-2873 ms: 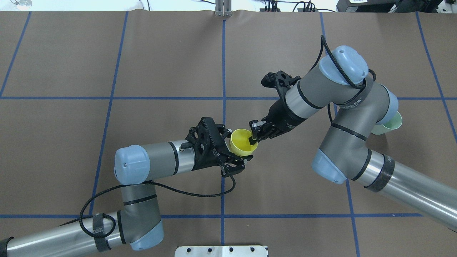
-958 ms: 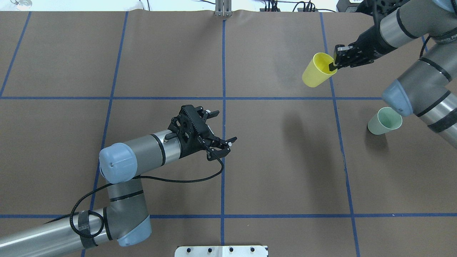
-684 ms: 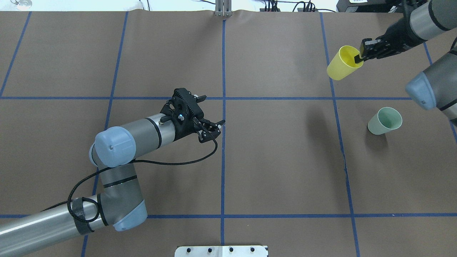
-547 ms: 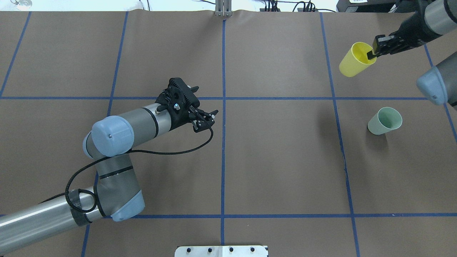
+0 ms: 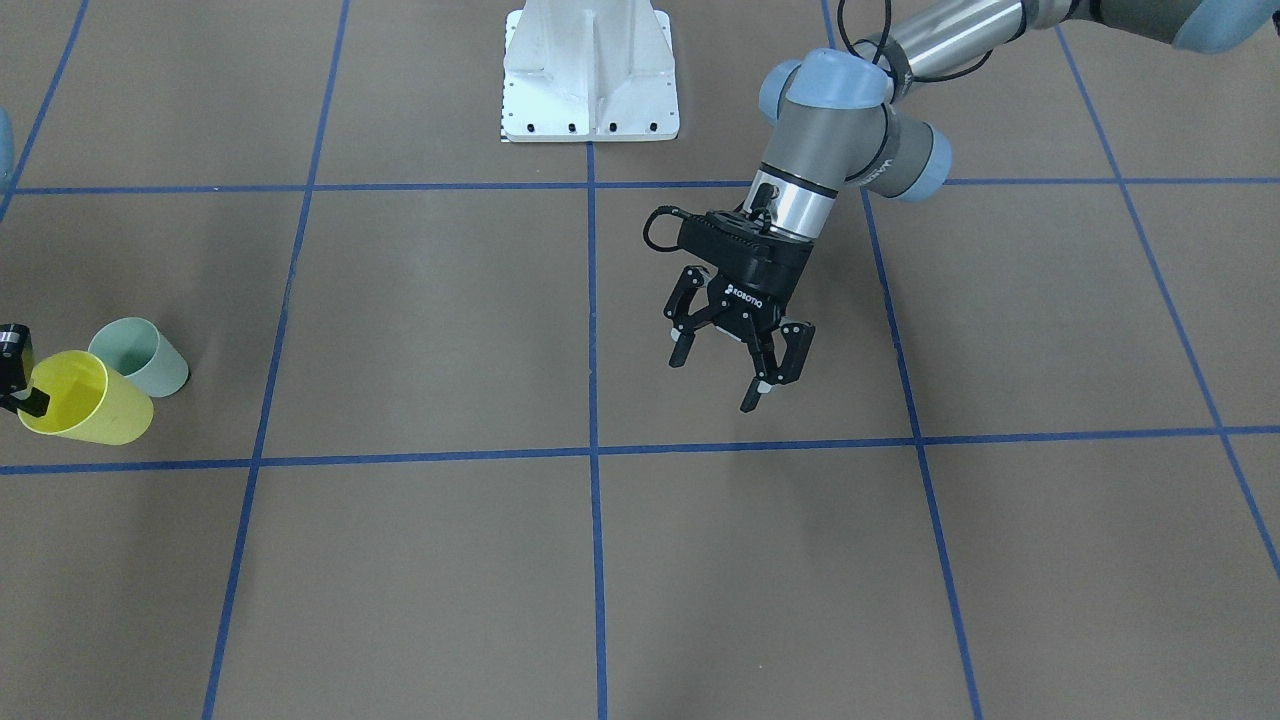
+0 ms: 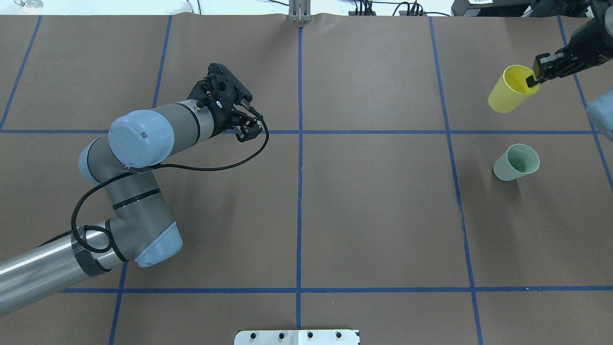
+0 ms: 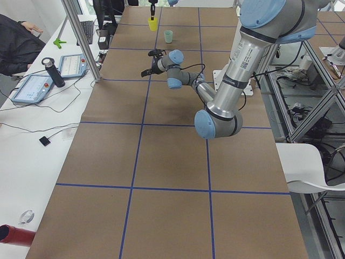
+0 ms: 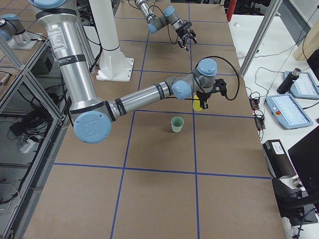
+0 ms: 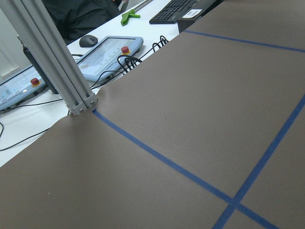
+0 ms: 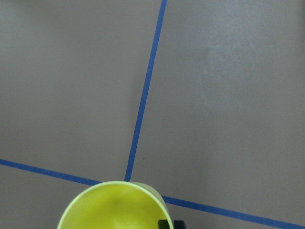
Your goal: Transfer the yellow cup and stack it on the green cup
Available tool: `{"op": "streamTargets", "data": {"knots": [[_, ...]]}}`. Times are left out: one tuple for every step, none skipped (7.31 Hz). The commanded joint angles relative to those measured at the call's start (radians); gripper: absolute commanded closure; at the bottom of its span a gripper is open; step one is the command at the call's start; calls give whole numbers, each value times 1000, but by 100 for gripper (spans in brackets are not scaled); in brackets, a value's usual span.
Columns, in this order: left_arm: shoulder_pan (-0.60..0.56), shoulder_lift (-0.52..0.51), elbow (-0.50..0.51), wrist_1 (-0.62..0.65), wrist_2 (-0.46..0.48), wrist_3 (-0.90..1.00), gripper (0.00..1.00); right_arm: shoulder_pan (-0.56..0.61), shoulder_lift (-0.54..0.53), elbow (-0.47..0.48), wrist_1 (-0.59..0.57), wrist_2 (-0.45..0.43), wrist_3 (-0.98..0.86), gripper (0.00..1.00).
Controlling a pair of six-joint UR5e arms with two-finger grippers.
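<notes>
Overhead, starting at the left, the left gripper (image 5: 722, 372) hangs above the left half of the worktop (image 6: 373, 215), just left of the middle tape line. Its fingers are spread wide and hold nothing. Further right, near the far right corner, the right gripper (image 6: 532, 79) is pinched onto the rim of the yellow cup (image 6: 506, 92), with one finger inside the mouth and one outside the wall. The yellow cup is a smooth, bright yellow tumbler without a handle, narrowing from a wide rim to a smaller base. It is tilted, with the mouth toward the gripper and the base pointing away, and it is lifted clear of the surface. The green cup (image 6: 515, 164) is a pale mint tumbler of the same tapered shape. It stands upright on the worktop near the right edge, closer to the robot's side than the yellow cup and apart from it. The worktop is covered in matte brown paper, divided into large squares by blue tape lines. A white base plate (image 5: 588, 70) sits at the middle of the robot's edge. Beyond the far edge, the left wrist view shows an aluminium post (image 9: 52, 62) and a white bench with a handheld control tablet (image 9: 107, 50), a mouse (image 9: 88, 40) and a keyboard (image 9: 178, 9).
</notes>
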Motion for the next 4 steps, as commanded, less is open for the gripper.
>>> {"op": "streamTargets", "data": {"knots": [[-42,38,-123,266,-59,-90,0,-38,-90,76,-28,-55,-46,100],[-96,87,-154,280,-193,-148,0,-37,-122,79,-28,-57,-114,100],[-174,126,-163,289,-336,-149,0,-36,-141,79,-28,-57,-131,100],[-229,151,-166,315,-421,-149,0,-36,-147,79,-28,-57,-133,100]]}}
